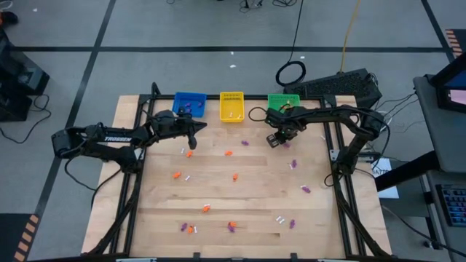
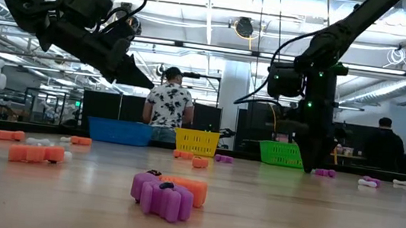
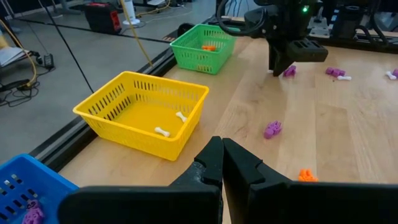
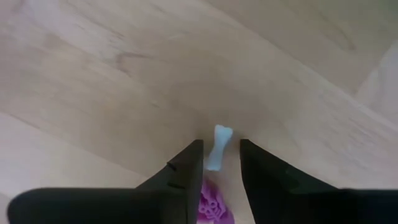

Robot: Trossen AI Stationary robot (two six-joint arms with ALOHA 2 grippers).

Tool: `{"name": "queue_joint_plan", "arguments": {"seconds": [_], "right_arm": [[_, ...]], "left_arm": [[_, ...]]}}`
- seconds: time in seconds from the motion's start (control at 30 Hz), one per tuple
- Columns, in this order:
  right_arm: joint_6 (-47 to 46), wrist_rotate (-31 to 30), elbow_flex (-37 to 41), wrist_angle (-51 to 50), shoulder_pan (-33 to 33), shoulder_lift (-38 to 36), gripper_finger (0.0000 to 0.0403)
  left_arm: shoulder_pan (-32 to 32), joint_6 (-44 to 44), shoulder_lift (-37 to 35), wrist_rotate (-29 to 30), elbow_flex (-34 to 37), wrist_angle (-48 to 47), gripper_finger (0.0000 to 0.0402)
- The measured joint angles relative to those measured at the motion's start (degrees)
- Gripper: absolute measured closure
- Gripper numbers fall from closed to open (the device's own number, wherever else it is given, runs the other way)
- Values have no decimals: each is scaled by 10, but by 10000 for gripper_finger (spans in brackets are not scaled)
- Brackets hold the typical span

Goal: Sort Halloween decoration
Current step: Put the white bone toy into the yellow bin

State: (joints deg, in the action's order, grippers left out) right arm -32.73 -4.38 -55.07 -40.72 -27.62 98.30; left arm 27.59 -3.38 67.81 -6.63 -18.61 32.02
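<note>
Right gripper (image 4: 219, 163) down at the table near the green basket (image 1: 283, 102), fingers parted astride a white bone trinket (image 4: 218, 147), its long axis running twelve-to-six between them; left gripper (image 3: 222, 163) closed, hovering.

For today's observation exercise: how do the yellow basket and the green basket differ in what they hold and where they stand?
The yellow basket holds white bone trinkets; the green basket holds an orange trinket. The yellow basket stands in the middle of the row; the green basket stands at the right end, nearer the right gripper. Both are slotted and sit at the table's far edge.
</note>
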Motion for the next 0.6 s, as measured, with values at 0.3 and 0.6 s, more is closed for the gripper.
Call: {"name": "queue_joint_plan", "arguments": {"seconds": [0.3, 0.6], "right_arm": [[34, 2, 2, 10, 0, 1, 375], [80, 9, 3, 16, 7, -12, 395]], "left_arm": [[0, 0, 0, 0, 0, 0, 395], [0, 0, 0, 0, 0, 0, 395]]}}
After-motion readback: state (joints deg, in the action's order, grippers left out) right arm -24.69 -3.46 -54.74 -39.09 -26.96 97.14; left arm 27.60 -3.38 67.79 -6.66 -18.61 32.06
